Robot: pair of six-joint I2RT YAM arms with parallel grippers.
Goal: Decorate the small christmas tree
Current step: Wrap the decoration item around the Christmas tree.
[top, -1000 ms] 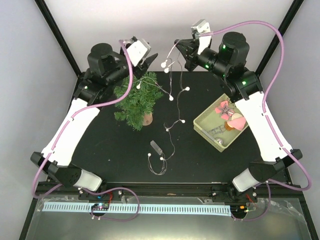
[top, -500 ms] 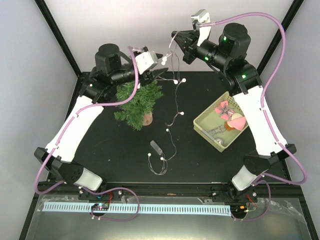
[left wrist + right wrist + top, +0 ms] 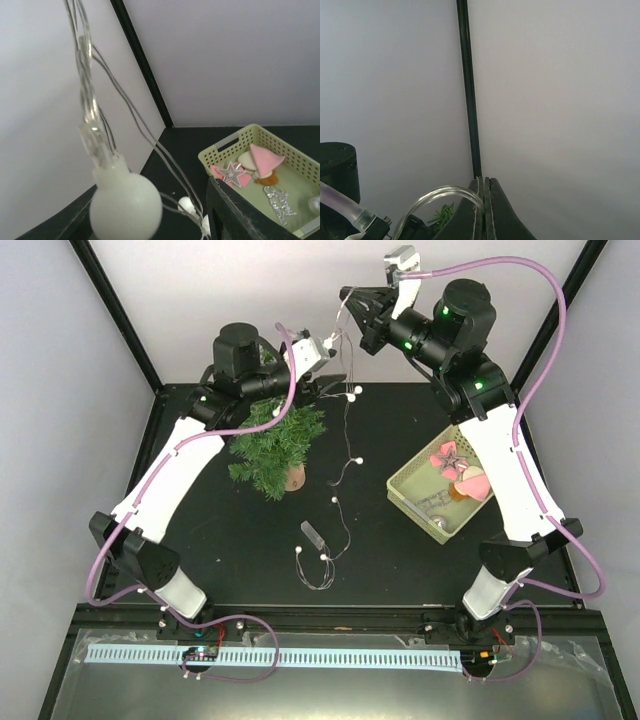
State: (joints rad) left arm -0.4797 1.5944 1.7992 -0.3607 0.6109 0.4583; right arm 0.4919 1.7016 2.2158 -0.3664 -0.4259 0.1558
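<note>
The small christmas tree point(image 3: 273, 443) leans on its wood stump point(image 3: 294, 478) at the table's back left; a sprig of it point(image 3: 441, 215) shows in the right wrist view. A light string point(image 3: 349, 430) with white bulbs hangs from my right gripper point(image 3: 349, 302), held high at the back and shut on its clear wire point(image 3: 440, 195). Its lower end and battery pack point(image 3: 313, 535) lie on the table. My left gripper point(image 3: 328, 367) is open just right of the treetop. String strands and one big bulb point(image 3: 125, 205) hang between its fingers point(image 3: 240, 215).
A pale green basket point(image 3: 401, 491) stands at the right, also seen as the basket point(image 3: 227, 145) in the left wrist view, holding a pink star ornament point(image 3: 446, 455) and other decorations. Black frame posts point(image 3: 115, 310) and white walls close in the back.
My right gripper rose and pulled the string higher, so less of it lies on the table. My left gripper swung right from over the treetop to the hanging strands.
</note>
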